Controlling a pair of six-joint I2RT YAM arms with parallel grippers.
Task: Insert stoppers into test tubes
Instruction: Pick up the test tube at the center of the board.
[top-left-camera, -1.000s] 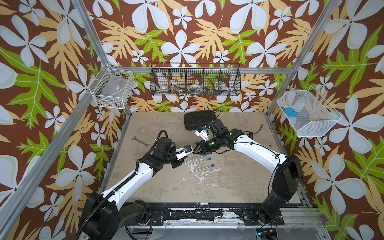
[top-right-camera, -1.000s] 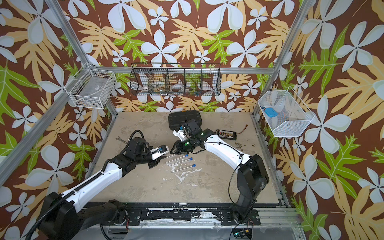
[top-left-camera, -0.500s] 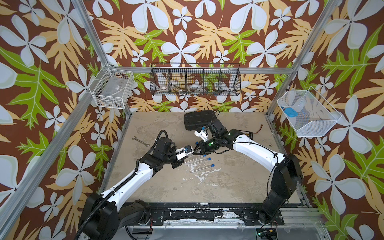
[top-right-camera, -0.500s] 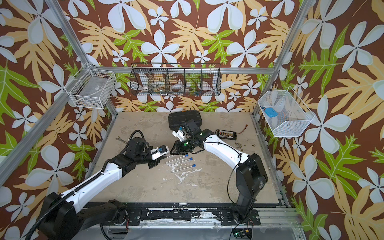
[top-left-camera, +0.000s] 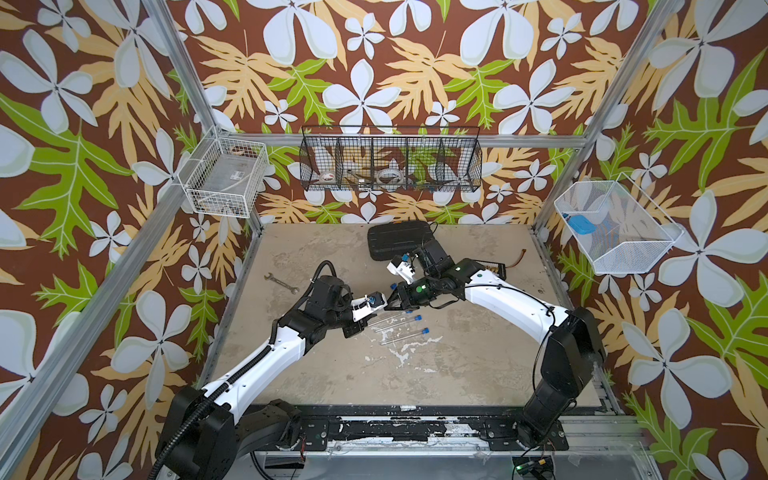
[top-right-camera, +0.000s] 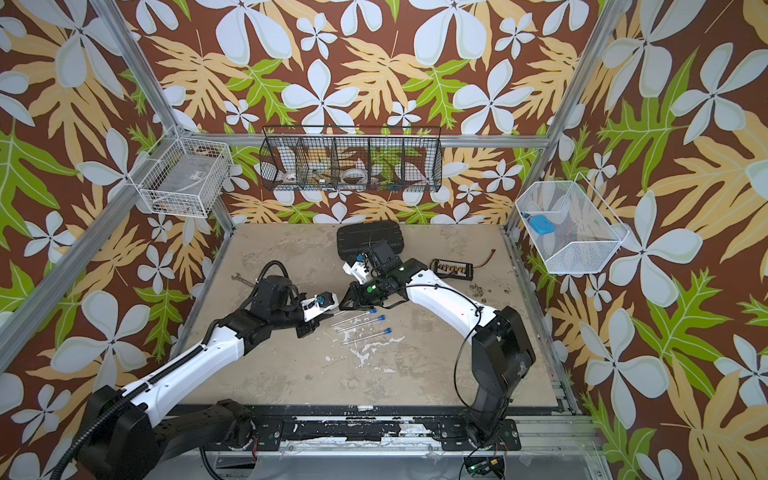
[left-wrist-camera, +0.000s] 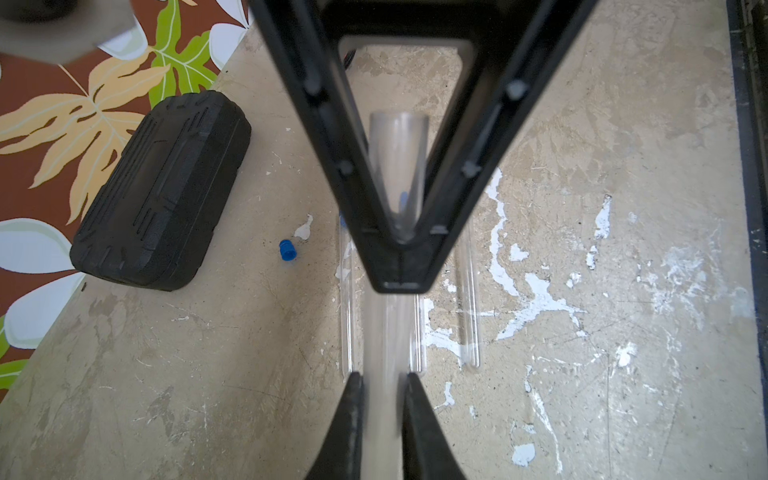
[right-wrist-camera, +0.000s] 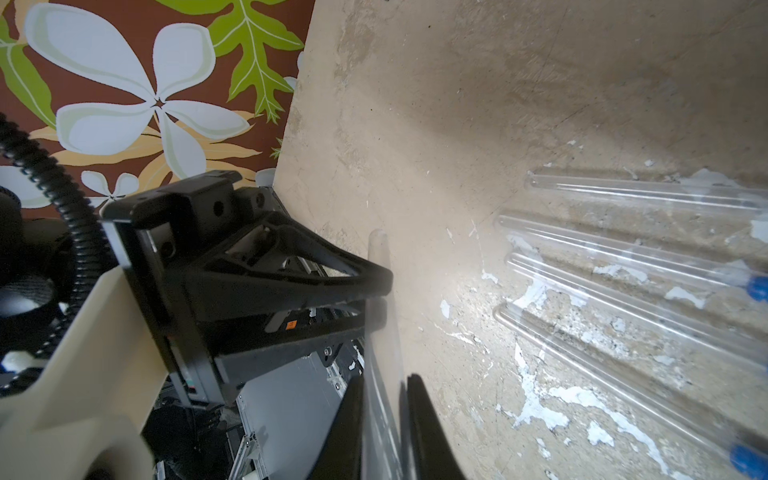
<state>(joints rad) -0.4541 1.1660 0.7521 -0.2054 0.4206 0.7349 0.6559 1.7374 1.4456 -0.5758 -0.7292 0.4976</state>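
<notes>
Beige table (top-left-camera: 332, 374), test tubes (top-left-camera: 402, 337), wrench (top-left-camera: 281, 284), black case (top-left-camera: 399, 241)

Both top views: high, looking down, whole table (top-left-camera: 457, 374). Wrist views: close, along jaws, facing each other.

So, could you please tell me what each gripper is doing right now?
Left gripper: closed on a test tube.
Right gripper: closed on the same test tube, further along it.

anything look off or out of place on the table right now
One blue stopper lies loose between the black case and the tubes lying on the table. The table's coating is chipped into white patches near them. Also unusual: left gripper and right gripper both clamp the same unstoppered tube.
</notes>
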